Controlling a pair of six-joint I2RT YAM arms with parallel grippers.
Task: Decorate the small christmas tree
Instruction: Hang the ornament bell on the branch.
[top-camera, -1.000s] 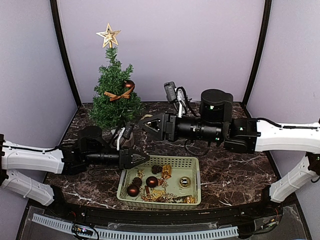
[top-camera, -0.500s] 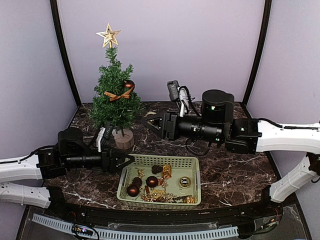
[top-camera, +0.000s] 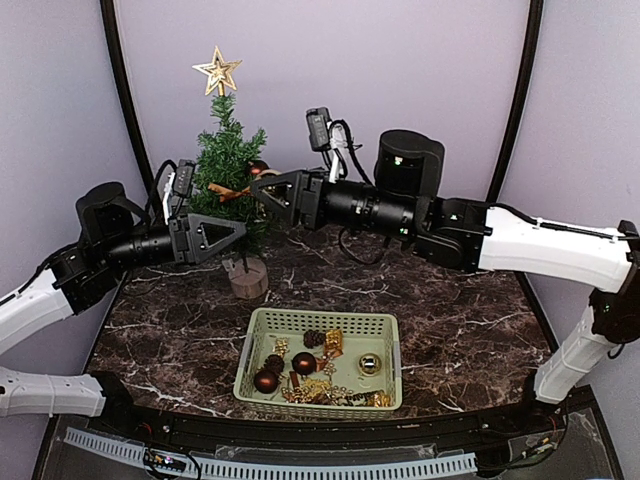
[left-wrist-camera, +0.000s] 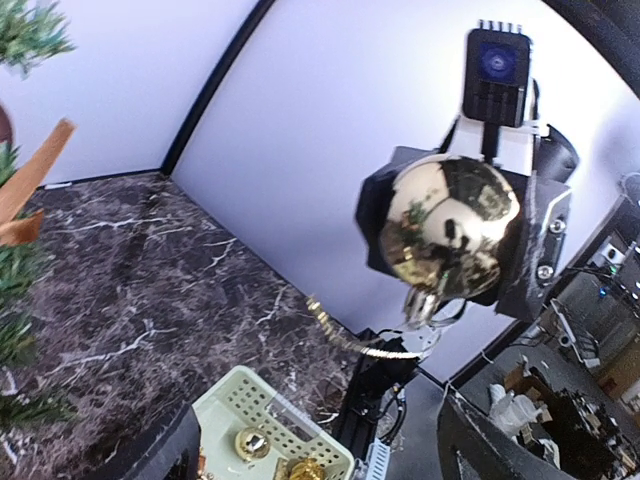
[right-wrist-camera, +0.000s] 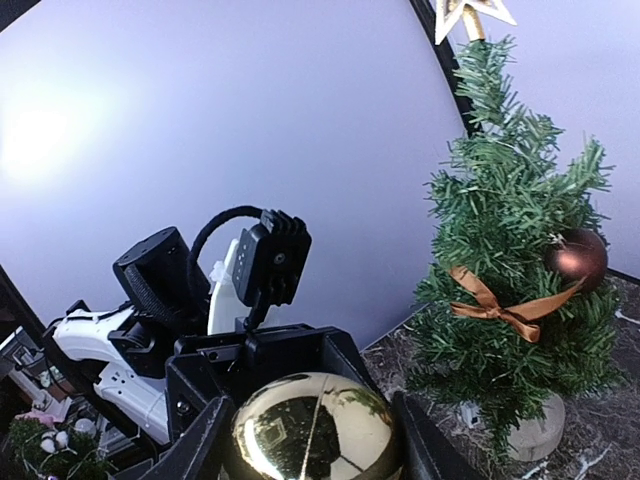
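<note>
The small christmas tree (top-camera: 226, 165) stands on its wooden stump at the back left, with a gold star (top-camera: 217, 72), a copper bow (right-wrist-camera: 503, 308) and a brown ball (right-wrist-camera: 577, 255) on it. My right gripper (right-wrist-camera: 312, 445) is shut on a shiny gold ball ornament (right-wrist-camera: 312, 430), held level with the tree's middle, just right of its branches (top-camera: 262, 192). A gold cord (left-wrist-camera: 350, 335) dangles from that ball (left-wrist-camera: 455, 228). My left gripper (top-camera: 240, 234) hangs open and empty in front of the tree, facing the right gripper.
A pale green basket (top-camera: 318, 316) sits on the dark marble table near the front, holding brown balls, pine cones, a gold ball (top-camera: 370, 364) and gold trinkets. Purple walls with black posts close off the back and sides.
My left arm rose from the basket to tree height and its gripper opened. My right arm carried the gold ball up and left, closer to the tree.
</note>
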